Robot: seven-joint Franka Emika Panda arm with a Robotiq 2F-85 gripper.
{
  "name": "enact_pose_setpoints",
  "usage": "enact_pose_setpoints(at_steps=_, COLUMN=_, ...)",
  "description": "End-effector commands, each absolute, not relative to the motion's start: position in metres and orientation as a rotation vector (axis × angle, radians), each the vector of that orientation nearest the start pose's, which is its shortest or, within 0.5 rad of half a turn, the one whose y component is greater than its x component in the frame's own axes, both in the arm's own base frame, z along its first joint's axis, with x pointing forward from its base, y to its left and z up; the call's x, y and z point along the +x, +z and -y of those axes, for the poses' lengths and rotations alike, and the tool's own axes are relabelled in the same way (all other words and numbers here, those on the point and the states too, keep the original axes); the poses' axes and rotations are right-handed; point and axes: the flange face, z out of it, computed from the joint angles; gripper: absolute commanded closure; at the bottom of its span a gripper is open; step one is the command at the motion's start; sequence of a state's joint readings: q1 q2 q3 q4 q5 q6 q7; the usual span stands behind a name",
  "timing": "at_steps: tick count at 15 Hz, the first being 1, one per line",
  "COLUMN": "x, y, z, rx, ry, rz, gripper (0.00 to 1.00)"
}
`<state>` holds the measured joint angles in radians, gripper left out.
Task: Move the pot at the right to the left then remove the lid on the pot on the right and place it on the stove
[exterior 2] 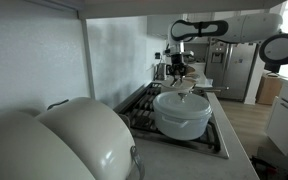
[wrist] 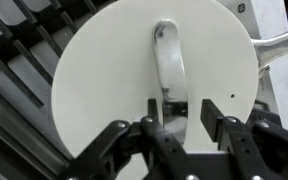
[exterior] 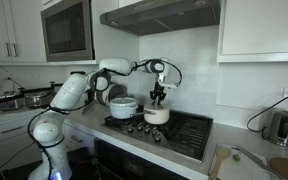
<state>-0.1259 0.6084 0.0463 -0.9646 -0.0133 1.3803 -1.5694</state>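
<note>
Round, flat cream-white lid (wrist: 104, 80): smooth, satin, enamel-like. Black gas stove (wrist: 14, 60): matt dark metal grates. Wide white domed-lid pot (exterior 2: 181, 115): glossy. Steel kettle (exterior: 279, 127), at the bench's end: polished metal.

White robot arm (exterior: 84, 86) reaching over a black stove (exterior: 189, 135), in an exterior view.
Its gripper (exterior: 160, 100) points down at the top of a small cream-white pot (exterior: 157, 116); a wider domed-lid pot (exterior: 123, 107) sits just beside it, and a kettle (exterior: 280, 127) stands well apart.
</note>
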Motion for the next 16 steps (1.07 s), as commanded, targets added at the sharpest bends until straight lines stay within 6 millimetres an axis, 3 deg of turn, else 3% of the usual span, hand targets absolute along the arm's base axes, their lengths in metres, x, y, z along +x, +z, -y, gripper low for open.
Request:
enact_pose_setpoints(at_steps=1, x=0.687, y=0.519, z=0.062, rx=-2.173, ry=0.139, rz=2.032, gripper=0.81)
enact_pose_setpoints(at_steps=3, x=0.687, y=0.523, z=0.061, rx=-2.178, ry=0.132, rz=2.037, gripper=0.96)
enact_pose_setpoints(at_steps=4, x=0.687, y=0.523, z=0.062, rx=-2.18, ry=0.13, rz=2.037, gripper=0.98)
enact_pose_setpoints(at_steps=5, x=0.688, y=0.523, z=0.062, rx=-2.179, ry=0.132, rz=2.037, gripper=0.94)
enact_pose_setpoints(at_steps=12, x=0.691, y=0.523, z=0.057, rx=-2.202, ry=0.153, rz=2.03, gripper=0.94)
enact_pose_setpoints(at_steps=16, x=0.694, y=0.536, z=0.047, rx=-2.223, ry=0.139, rz=2.05, gripper=0.94)
